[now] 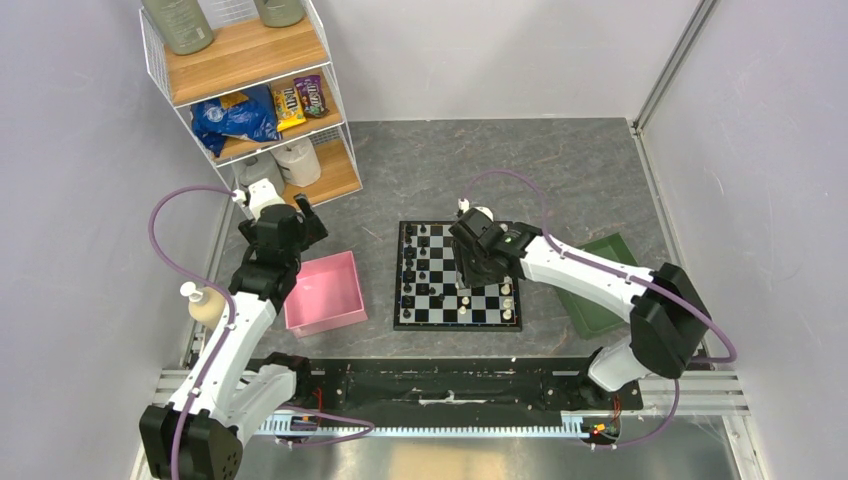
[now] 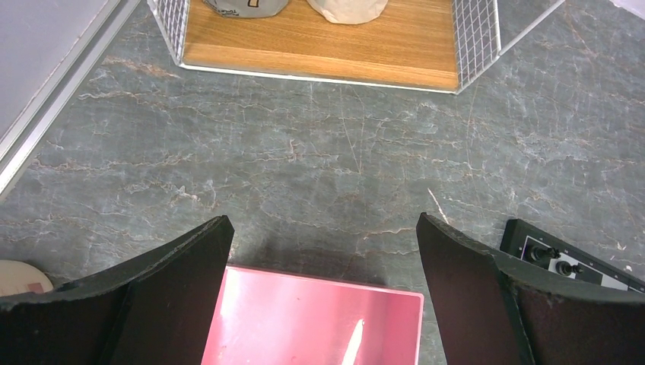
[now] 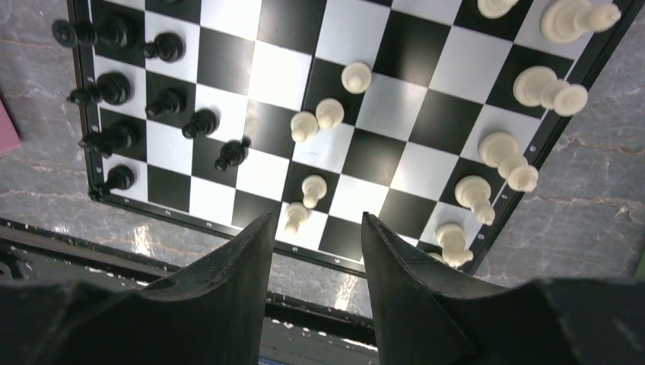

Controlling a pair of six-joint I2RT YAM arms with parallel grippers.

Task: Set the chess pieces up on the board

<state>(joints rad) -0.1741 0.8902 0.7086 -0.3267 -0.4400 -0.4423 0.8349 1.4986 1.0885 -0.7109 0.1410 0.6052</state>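
Observation:
The chequered board (image 1: 455, 326) lies mid-table. Black pieces (image 1: 415, 262) stand along its left side and cream-white pieces (image 1: 507, 291) along its right. My right gripper (image 1: 469, 285) hangs over the middle of the board, open and empty. In the right wrist view the board (image 3: 441, 114) shows black pieces (image 3: 114, 87) at left, white pieces (image 3: 502, 152) at right and several white pawns (image 3: 328, 112) in the middle. One pawn (image 3: 295, 217) stands just beyond my right gripper (image 3: 316, 228). My left gripper (image 1: 312, 222) is open and empty above the pink tray's far edge (image 2: 323, 228).
The pink tray (image 1: 325, 292) sits left of the board and looks empty in the left wrist view (image 2: 304, 319). A green tray (image 1: 600, 275) lies right of the board under the right arm. A wire shelf (image 1: 250, 90) stands at the back left. A soap bottle (image 1: 205, 303) stands at the far left.

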